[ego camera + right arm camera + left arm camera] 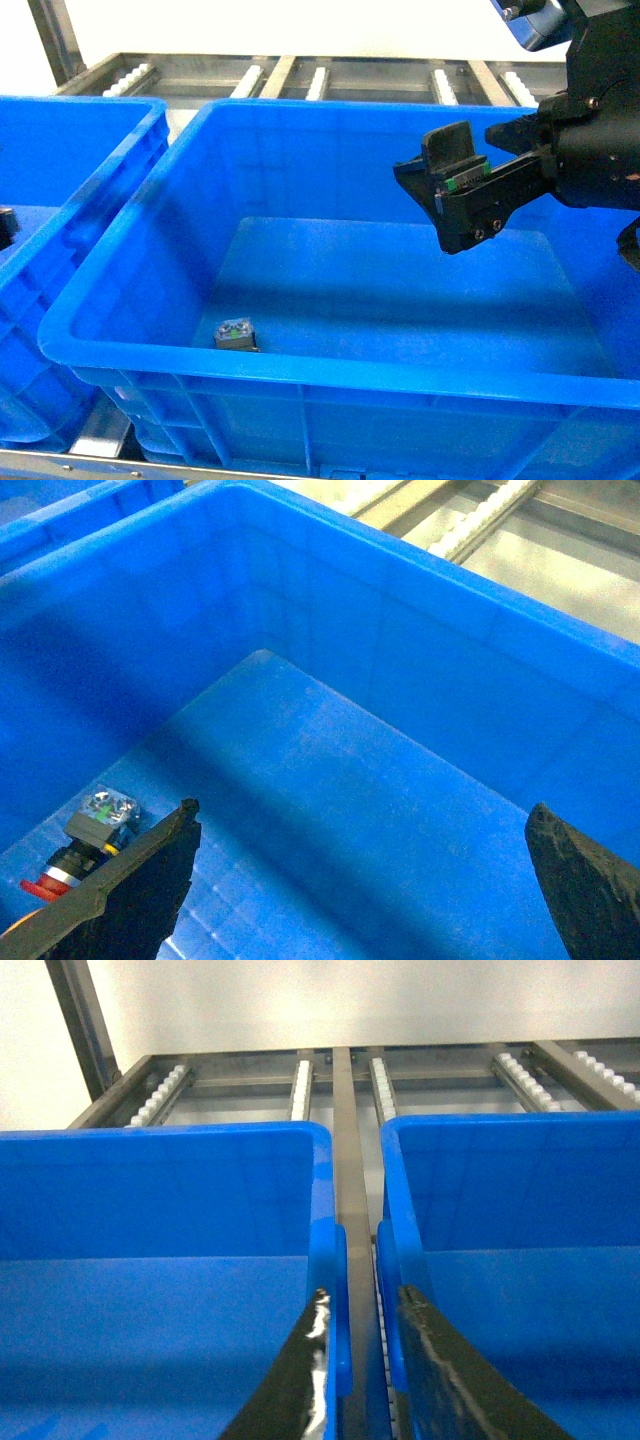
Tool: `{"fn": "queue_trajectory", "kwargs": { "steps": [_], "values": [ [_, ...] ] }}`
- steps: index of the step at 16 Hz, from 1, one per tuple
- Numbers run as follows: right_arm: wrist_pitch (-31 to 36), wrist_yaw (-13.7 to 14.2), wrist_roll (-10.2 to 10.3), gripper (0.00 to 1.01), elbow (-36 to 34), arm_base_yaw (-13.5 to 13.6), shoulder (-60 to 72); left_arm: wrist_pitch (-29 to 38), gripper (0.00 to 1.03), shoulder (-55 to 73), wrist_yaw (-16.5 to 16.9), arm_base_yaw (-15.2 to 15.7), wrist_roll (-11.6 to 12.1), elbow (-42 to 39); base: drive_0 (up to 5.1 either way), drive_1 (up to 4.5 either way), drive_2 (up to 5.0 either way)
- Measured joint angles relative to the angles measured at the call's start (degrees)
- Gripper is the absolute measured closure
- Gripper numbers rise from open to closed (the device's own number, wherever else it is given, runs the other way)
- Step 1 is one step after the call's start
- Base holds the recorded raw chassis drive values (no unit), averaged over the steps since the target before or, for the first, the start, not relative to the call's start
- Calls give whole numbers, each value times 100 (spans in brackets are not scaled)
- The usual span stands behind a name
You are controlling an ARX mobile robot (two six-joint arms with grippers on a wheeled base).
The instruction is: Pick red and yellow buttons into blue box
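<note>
The red button (85,840) lies on its side on the floor of the blue box (400,610), its red cap toward the near wall. In the head view it shows as a small block (236,334) near the box's front left corner, behind the rim (300,375). My right gripper (440,190) hangs above the box's right half, open wide and empty (365,812), with the button well below it to the left. My left gripper (365,1300) hovers over the gap between two blue crates, its fingers slightly apart and holding nothing. The yellow button is partly in view at the lower left edge of the right wrist view.
A second blue crate (70,150) stands tight against the box's left side, with the tip of my left gripper at the frame edge. A metal roller rack (320,78) runs behind both crates, and a metal rail (350,1160) lies between them.
</note>
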Motion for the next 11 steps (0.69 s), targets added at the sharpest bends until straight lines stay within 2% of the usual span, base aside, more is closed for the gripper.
{"fn": "queue_trajectory", "kwargs": {
  "steps": [2,3,5,7,8,9,10,11],
  "values": [
    [0,7,0,3,0,-4,0,-140,100,-343,133,168,-37,-197,0,0,0],
    [0,7,0,3,0,-4,0,-234,101,-566,212,258,-52,-319,0,0,0],
    [0,7,0,3,0,2,0,140,101,-697,350,400,-59,-605,0,0,0],
    [90,79,24,3,-7,7,4,-313,101,-1016,503,549,-59,-879,0,0,0],
    [1191,1012,199,11,-278,118,92,-476,101,-1281,570,601,-59,-949,0,0,0],
    [1794,1613,409,18,-562,105,42,-584,101,-1499,640,636,-59,-962,0,0,0],
    [2754,2833,739,38,-1547,-116,-466,-979,101,-2065,750,787,-61,-1012,0,0,0],
    [2920,2889,822,49,-1895,-343,-800,-1248,101,-2345,1110,1123,-57,-1084,0,0,0]
  ]
}}
